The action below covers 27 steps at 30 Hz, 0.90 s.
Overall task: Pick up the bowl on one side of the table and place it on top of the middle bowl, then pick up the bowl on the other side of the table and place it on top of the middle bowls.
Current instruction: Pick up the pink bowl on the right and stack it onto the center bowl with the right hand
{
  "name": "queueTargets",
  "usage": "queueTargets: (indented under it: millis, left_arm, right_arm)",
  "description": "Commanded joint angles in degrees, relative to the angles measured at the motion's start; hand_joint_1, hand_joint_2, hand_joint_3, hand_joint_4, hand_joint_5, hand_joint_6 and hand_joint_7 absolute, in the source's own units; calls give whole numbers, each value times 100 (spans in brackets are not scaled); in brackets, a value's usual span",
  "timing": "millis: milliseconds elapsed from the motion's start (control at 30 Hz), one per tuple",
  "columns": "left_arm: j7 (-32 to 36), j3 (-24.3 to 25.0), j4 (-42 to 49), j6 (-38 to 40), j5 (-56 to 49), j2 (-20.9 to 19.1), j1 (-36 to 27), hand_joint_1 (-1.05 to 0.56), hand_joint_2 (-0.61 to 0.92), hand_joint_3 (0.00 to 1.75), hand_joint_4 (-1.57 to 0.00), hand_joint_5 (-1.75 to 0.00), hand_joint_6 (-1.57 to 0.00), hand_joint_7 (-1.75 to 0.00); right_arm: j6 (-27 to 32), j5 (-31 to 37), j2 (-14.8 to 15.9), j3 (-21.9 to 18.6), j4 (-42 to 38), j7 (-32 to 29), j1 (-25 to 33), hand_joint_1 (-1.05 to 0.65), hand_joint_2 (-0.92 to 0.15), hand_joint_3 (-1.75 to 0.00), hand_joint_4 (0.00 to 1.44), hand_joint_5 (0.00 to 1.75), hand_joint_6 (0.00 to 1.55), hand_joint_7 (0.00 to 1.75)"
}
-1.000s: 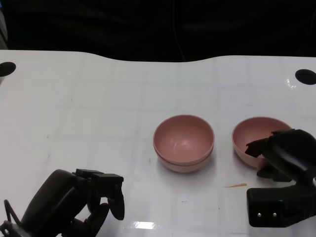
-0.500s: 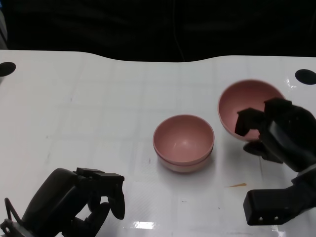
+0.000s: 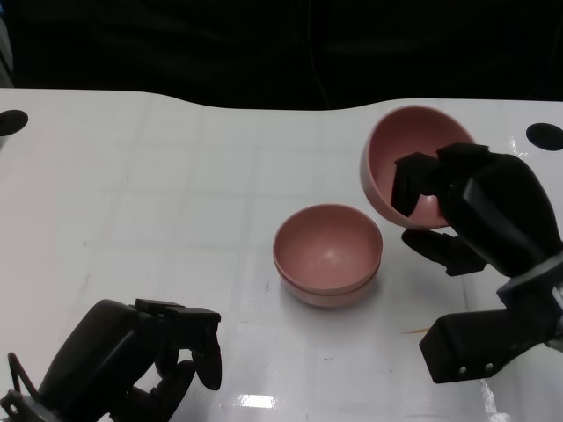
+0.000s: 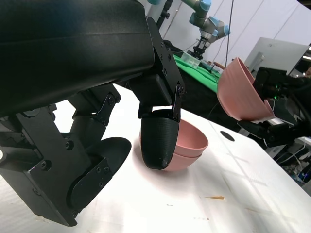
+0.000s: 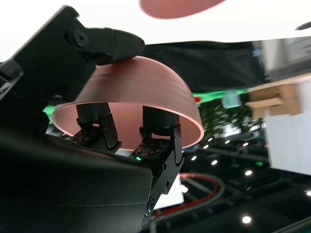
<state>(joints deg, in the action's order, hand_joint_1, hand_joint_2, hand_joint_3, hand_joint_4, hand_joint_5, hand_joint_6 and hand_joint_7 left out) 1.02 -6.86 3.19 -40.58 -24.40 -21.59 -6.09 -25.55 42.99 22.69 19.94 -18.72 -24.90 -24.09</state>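
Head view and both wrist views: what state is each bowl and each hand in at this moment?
Lifted pink bowl: off the table, tilted, opening facing the stack, held at its rim.
Stacked pink bowls: two nested, upright, empty, resting on the white table.
Right hand: raised, grips the lifted bowl with fingers inside and outside the rim.
Left hand: low near the table's edge, fingers curled, holds nothing.

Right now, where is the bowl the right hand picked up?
In the head view the bowl is off the table, tilted in the right hand, up and right of the middle bowls.
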Motion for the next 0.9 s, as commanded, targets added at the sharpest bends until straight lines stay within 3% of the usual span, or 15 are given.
queueTargets:
  millis: [33, 267, 433, 567, 800, 833, 900]
  left_arm:
    - [-45, 3, -50, 7, -11, -38, -42, 0, 16, 162, -94, -164, -91, -139]
    - [-62, -21, -49, 5, 25, -24, -57, 0, 17, 162, -94, -163, -92, -139]
    - [-67, -32, -51, 5, 18, -27, -57, -1, 17, 161, -94, -163, -92, -139]
    - [-104, -48, -95, 45, 34, -18, -79, -1, 18, 161, -94, -163, -92, -139]
    - [-108, -61, -76, -1, 44, -3, -73, 0, 18, 160, -93, -164, -91, -140]
    - [-117, -64, -94, 11, 38, -3, -76, 0, 18, 160, -93, -164, -91, -140]
    - [-122, -70, -125, 35, 15, 1, -83, 0, 17, 160, -93, -164, -91, -140]
  right_arm:
    - [-269, -432, -48, -84, -17, 435, -219, -10, -32, -133, 101, 175, 78, 169]
    - [-554, -958, -191, -6, -273, 1463, -600, -10, -25, -142, 99, 175, 83, 158]
    - [-742, -1039, -269, 1, -470, 1813, -750, -11, -24, -142, 100, 175, 84, 156]
    - [-913, -1054, -369, 111, -710, 2150, -937, -11, -31, -131, 98, 175, 80, 165]
    - [-1316, -1023, -508, 226, -1222, 2345, -1136, -19, -52, -94, 98, 175, 73, 175]
    - [-1326, -995, -521, 259, -1281, 2363, -1159, -19, -53, -92, 98, 175, 73, 175]
    - [-1335, -932, -526, 326, -1369, 2386, -1195, -15, -44, -109, 98, 175, 75, 175]
